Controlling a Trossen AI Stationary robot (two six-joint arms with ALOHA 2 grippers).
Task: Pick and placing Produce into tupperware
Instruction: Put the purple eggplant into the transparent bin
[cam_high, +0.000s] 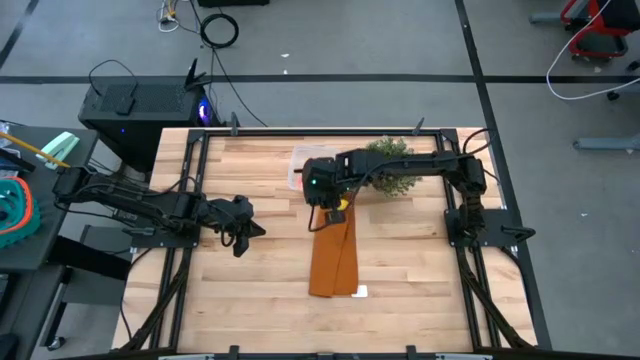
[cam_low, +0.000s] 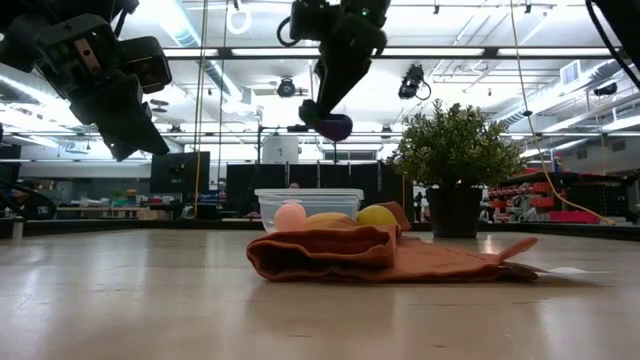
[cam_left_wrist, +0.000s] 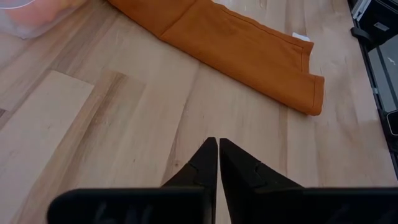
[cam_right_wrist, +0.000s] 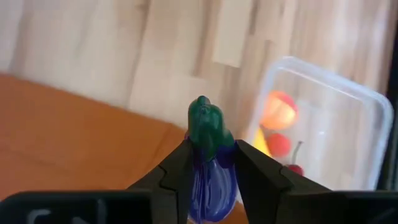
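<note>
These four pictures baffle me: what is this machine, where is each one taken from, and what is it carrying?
It is a robot with two dark arms at a wooden table, each ending in a two-finger gripper. One picture looks straight down, one looks level across the tabletop, and two come from cameras on the wrists.

The right gripper is raised above the table and is shut on a small purple toy eggplant with a green cap. The left gripper is shut and empty, waiting over bare wood.

On the table lie a long orange-brown cloth, a clear plastic box with some red, orange and yellow toy fruit inside, and a green potted plant. More toy fruit shows just behind the bunched cloth in the low view.
</note>
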